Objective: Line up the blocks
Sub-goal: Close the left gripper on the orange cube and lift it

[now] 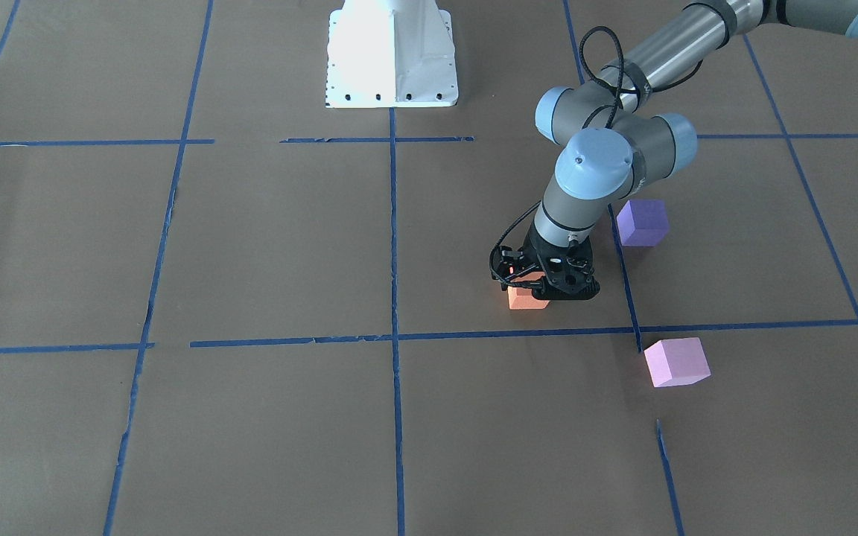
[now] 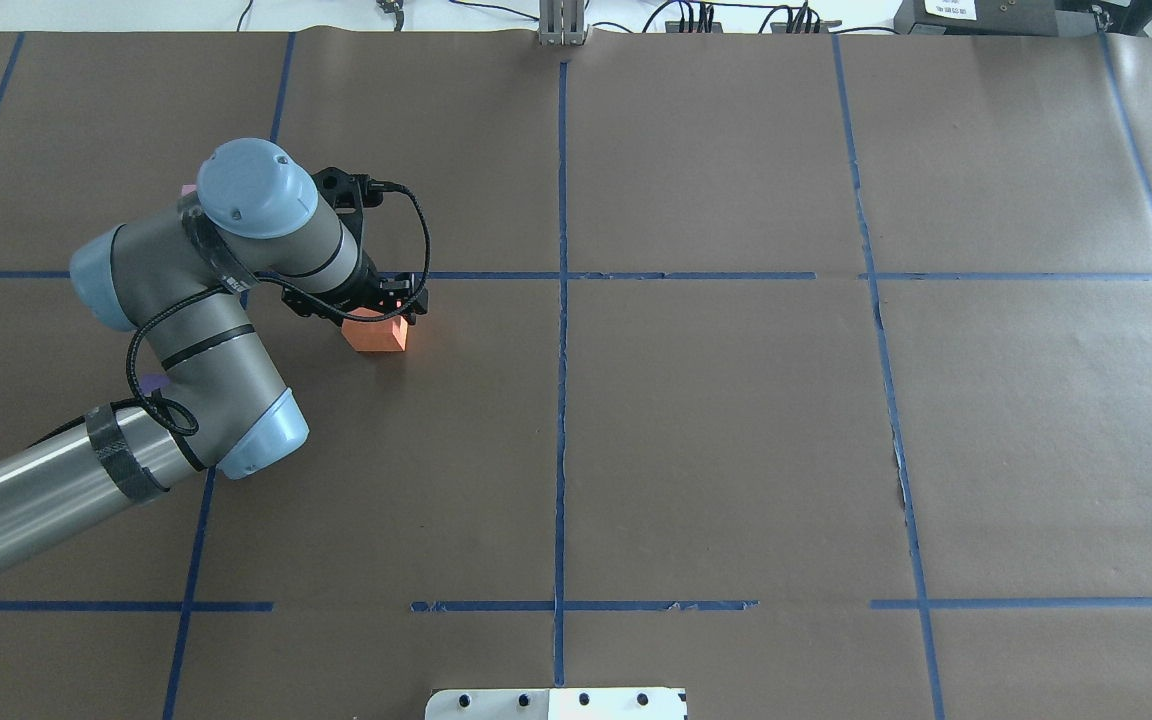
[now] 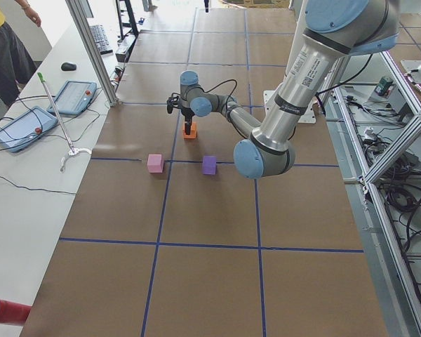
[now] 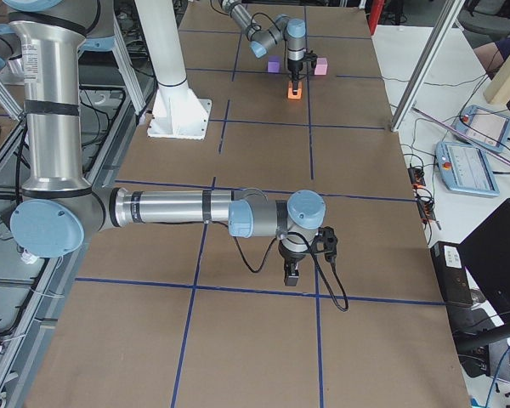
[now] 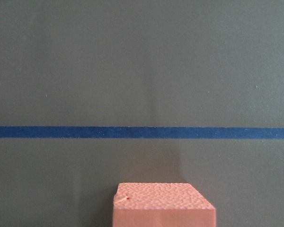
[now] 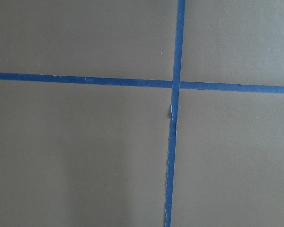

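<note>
The orange block rests on the brown paper near a blue tape line. It also fills the bottom of the left wrist view. My left gripper stands down on it and covers its top edge in the overhead view. Its fingers are partly hidden, so I cannot tell whether they grip. The violet block lies behind the left arm. The pale pink block lies apart, nearer the operators' side. My right gripper hangs over bare paper far from the blocks. I cannot tell whether it is open or shut.
The white robot base stands at the table's robot side. Blue tape lines divide the brown paper into squares. A side bench with tablets and a person runs along the operators' side.
</note>
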`<state>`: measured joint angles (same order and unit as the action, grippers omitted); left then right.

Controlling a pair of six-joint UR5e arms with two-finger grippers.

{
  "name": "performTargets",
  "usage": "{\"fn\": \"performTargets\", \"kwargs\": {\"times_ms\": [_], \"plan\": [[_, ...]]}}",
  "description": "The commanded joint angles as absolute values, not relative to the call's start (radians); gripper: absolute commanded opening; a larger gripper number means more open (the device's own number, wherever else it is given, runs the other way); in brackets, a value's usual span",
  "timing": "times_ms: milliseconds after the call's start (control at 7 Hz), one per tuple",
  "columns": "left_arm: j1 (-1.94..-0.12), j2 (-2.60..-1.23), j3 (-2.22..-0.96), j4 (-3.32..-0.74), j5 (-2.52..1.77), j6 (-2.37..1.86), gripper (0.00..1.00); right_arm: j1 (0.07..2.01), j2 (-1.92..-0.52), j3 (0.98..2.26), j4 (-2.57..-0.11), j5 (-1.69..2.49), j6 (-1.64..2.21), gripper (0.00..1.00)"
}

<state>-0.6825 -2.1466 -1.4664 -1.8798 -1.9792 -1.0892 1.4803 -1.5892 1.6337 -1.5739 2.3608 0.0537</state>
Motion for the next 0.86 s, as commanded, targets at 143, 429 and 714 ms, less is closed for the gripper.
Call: {"fn": "performTargets", "kwargs": {"times_ms": [143, 429, 714], "plan": [[-0.673, -2.14, -1.476, -1.901, -1.98, -1.091, 0.07, 1.48, -1.589, 1.634, -1.574, 2.361, 0.054, 1.0], [-0.791, -2.131, -1.666, -1.764, -2.049, -1.074, 0.05, 1.48, -1.589, 1.634, -1.575, 2.361, 0.054, 1.0], [-0.865, -2.012, -1.733, -1.718, -2.057, -0.909, 0.1, 1.48, -1.589, 1.634, -1.574, 2.361, 0.054, 1.0]]}}
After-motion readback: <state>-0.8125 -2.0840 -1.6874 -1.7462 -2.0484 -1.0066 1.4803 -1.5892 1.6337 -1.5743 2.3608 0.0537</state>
